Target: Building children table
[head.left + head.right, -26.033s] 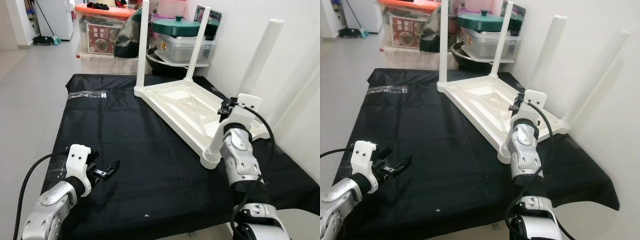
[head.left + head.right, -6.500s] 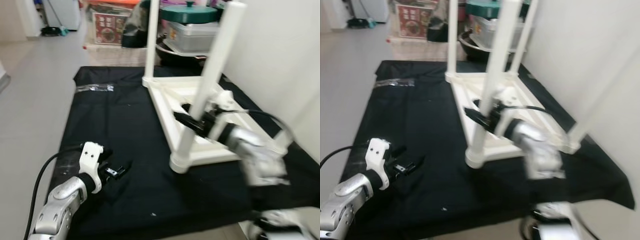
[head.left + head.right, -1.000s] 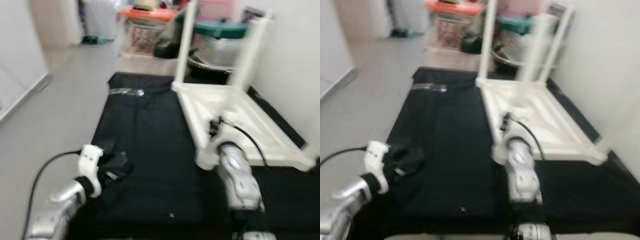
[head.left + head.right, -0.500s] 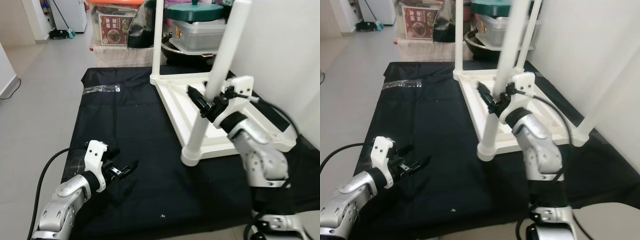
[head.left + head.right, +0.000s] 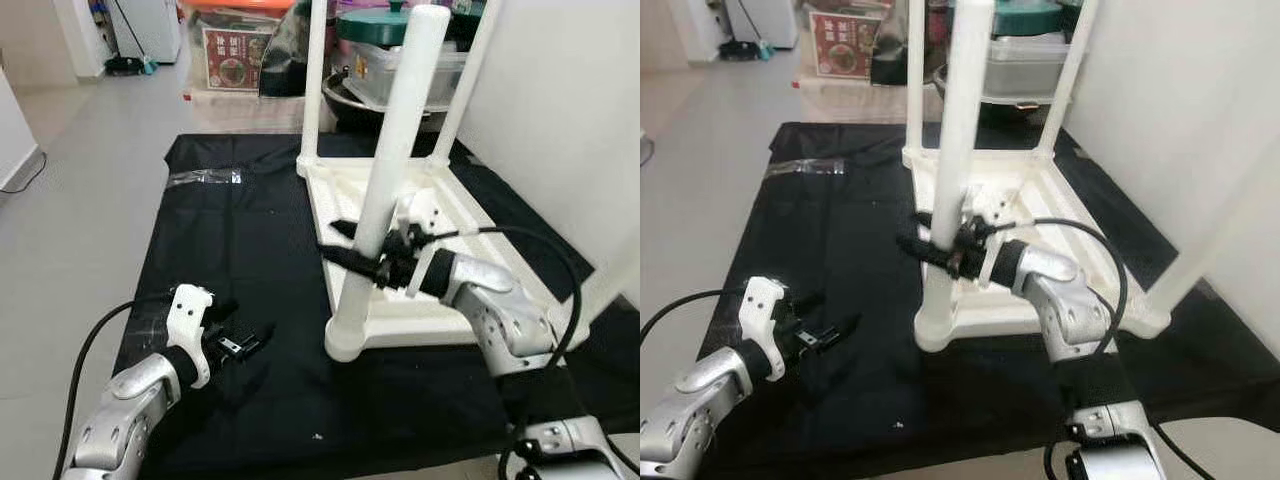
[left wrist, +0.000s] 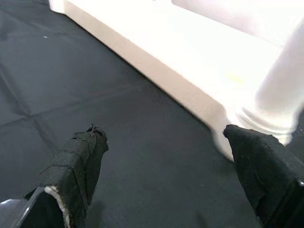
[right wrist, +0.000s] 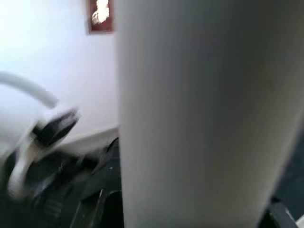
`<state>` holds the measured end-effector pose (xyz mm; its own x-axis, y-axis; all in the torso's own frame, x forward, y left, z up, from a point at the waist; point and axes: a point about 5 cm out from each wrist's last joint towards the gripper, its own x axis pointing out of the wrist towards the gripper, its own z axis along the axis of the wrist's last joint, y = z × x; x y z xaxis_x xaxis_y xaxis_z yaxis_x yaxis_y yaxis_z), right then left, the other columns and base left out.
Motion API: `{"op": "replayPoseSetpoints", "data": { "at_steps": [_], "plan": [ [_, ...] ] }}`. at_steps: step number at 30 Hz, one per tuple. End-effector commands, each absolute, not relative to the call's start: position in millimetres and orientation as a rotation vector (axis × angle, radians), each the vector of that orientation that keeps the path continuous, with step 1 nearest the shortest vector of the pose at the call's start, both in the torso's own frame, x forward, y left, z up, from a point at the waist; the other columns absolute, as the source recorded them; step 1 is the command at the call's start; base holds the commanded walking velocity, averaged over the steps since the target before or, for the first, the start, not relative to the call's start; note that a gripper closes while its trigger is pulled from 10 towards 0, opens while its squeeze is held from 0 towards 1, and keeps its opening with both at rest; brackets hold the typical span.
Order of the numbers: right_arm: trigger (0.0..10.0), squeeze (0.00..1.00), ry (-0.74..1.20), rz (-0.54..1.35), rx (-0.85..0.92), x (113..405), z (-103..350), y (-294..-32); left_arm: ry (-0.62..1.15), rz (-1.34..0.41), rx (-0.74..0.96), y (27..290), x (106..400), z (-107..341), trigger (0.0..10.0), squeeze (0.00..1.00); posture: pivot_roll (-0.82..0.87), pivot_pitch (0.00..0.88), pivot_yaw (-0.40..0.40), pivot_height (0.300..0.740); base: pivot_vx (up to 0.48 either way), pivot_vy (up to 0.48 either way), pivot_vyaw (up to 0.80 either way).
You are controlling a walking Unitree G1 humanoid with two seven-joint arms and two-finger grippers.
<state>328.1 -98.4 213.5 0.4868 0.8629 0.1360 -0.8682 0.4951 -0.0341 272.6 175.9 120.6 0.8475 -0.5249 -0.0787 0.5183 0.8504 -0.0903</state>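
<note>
Right gripper [image 5: 362,252] clamped across the near table leg [image 5: 387,175], one black finger either side of the white tube, low on its length and above the flared socket [image 5: 343,340]. Right wrist view confirms: the leg's white wall sits tight against the camera.

The leg stands upright at the near left corner of the upturned tabletop [image 5: 470,262], which lies underside-up on the black cloth [image 5: 250,260]. Two more legs rise from its far corners: far left leg [image 5: 315,70], far right leg [image 5: 470,70]. Beyond the tabletop, storage bins and a green lidded pot [image 5: 385,25]; a strip of clear plastic packaging [image 5: 205,177] lies on the cloth well away from the tabletop, toward the far left.

Risks, as judgement:
- Cannot tell whether the leg is fully seated in its socket. If not, sideways pull from the gripper could cock or pop it out.
- The grip sits low on a tall, smooth tube, so the fingers may slip round it under a twist or push.
- Force across the corner could slide the whole tabletop on the cloth, since nothing braces it.

Right arm pose: forearm [image 5: 485,300] reaches across over the tabletop toward the near leg, roughly level, wrist turned so the fingers wrap horizontally; cable loops over it.

Left gripper [image 5: 245,340] hovers low over the cloth, well left of the tabletop's near corner, fingers apart and empty. The left wrist view looks along them at the leg socket.
</note>
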Motion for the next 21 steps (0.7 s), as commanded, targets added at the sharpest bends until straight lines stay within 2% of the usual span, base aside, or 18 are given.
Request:
{"op": "replayPoseSetpoints", "data": {
  "at_steps": [1,2,3,4,5,6,7,12,13,14,15,16,19,21],
  "plan": [
    [0.0,0.0,-0.101,0.923,0.06,335,201,-96,0.104,-0.553,-0.068,176,271,121,10.0,0.0,0.08,0.0,-0.113,0.74,0.0,0.0,0.0],
    [0.0,0.0,-0.039,0.657,0.052,350,190,-106,0.105,-0.553,-0.066,177,271,121,10.0,0.0,0.08,0.0,-0.114,0.74,0.0,0.0,0.0],
    [0.0,0.0,-0.039,0.657,0.052,350,190,-106,0.105,-0.553,-0.066,177,271,121,10.0,0.0,0.08,0.0,-0.114,0.74,0.0,0.0,0.0],
    [0.0,0.0,0.107,0.018,-0.007,358,160,-156,0.105,-0.552,-0.072,175,271,120,10.0,0.0,0.06,0.0,-0.109,0.74,0.0,0.0,0.0],
    [0.0,0.0,0.107,0.018,-0.007,358,160,-156,0.105,-0.552,-0.072,175,271,120,10.0,0.0,0.06,0.0,-0.109,0.74,0.0,0.0,0.0],
    [0.0,0.0,0.134,-0.167,-0.033,353,152,-173,0.106,-0.553,-0.073,174,271,119,10.0,0.0,0.06,0.0,-0.109,0.74,0.0,0.0,0.0],
    [0.0,0.0,0.129,-0.249,-0.048,347,149,-181,0.108,-0.556,-0.074,173,270,118,10.0,0.0,0.06,0.0,-0.106,0.74,0.0,0.0,0.0],
    [0.0,0.0,0.099,-0.215,-0.024,338,155,-173,0.111,-0.567,-0.077,171,270,118,10.0,0.0,0.06,0.0,-0.097,0.74,0.0,0.0,0.0],
    [10.0,0.0,0.053,-0.117,-0.001,337,167,-162,0.113,-0.57,-0.076,171,270,118,10.0,0.0,0.04,0.0,-0.087,0.74,0.0,0.0,0.0],
    [10.0,0.0,0.053,-0.117,-0.001,337,167,-162,0.113,-0.57,-0.076,171,270,118,10.0,0.0,0.04,0.0,-0.087,0.74,0.0,0.0,0.0],
    [10.0,0.0,0.013,-0.028,0.022,337,177,-154,0.113,-0.572,-0.075,172,271,118,10.0,0.0,0.04,0.0,-0.087,0.74,0.0,0.0,0.0],
    [10.0,1.0,-0.042,0.071,0.064,340,190,-149,0.111,-0.573,-0.073,172,273,119,10.0,0.0,0.05,0.0,-0.088,0.74,0.0,0.0,0.0],
    [10.0,1.0,-0.095,0.177,0.106,347,204,-146,0.108,-0.574,-0.071,172,274,121,10.0,0.0,0.05,0.0,-0.09,0.74,0.0,0.0,0.0],
    [10.0,1.0,-0.103,0.342,0.121,360,222,-143,0.103,-0.574,-0.075,172,275,122,10.0,0.0,0.05,0.0,-0.091,0.74,0.0,0.0,0.0]
  ]
}}
